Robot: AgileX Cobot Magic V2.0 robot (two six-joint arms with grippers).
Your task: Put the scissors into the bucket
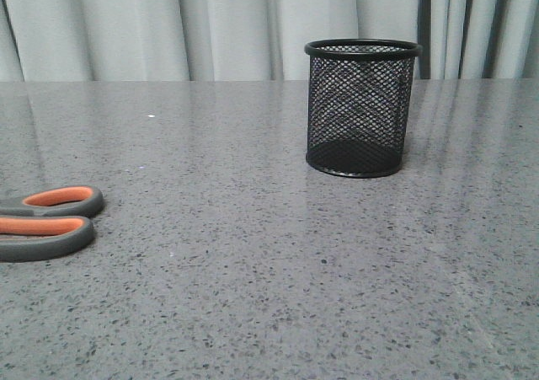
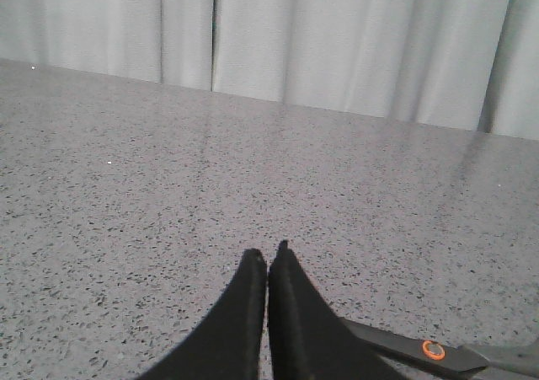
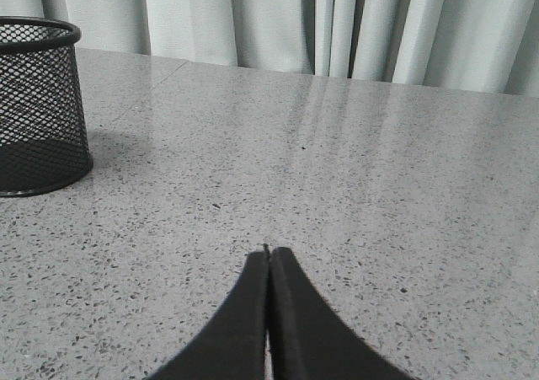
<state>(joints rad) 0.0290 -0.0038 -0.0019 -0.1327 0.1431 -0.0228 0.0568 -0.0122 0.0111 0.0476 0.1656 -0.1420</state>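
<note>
The scissors [image 1: 46, 222] lie flat at the table's left edge in the front view; only their grey, orange-lined handles show. In the left wrist view their blade and coppery pivot screw [image 2: 433, 350] lie just beside my left gripper [image 2: 267, 255], which is shut and empty, the blade passing behind one finger. The bucket [image 1: 361, 107], a black wire-mesh cup, stands upright at the back, right of centre. It also shows in the right wrist view [image 3: 38, 106], well away from my right gripper [image 3: 268, 251], which is shut and empty. Neither gripper shows in the front view.
The grey speckled tabletop [image 1: 269, 279] runs back to pale curtains [image 1: 236, 26] behind its far edge. Nothing else stands on the table in these views.
</note>
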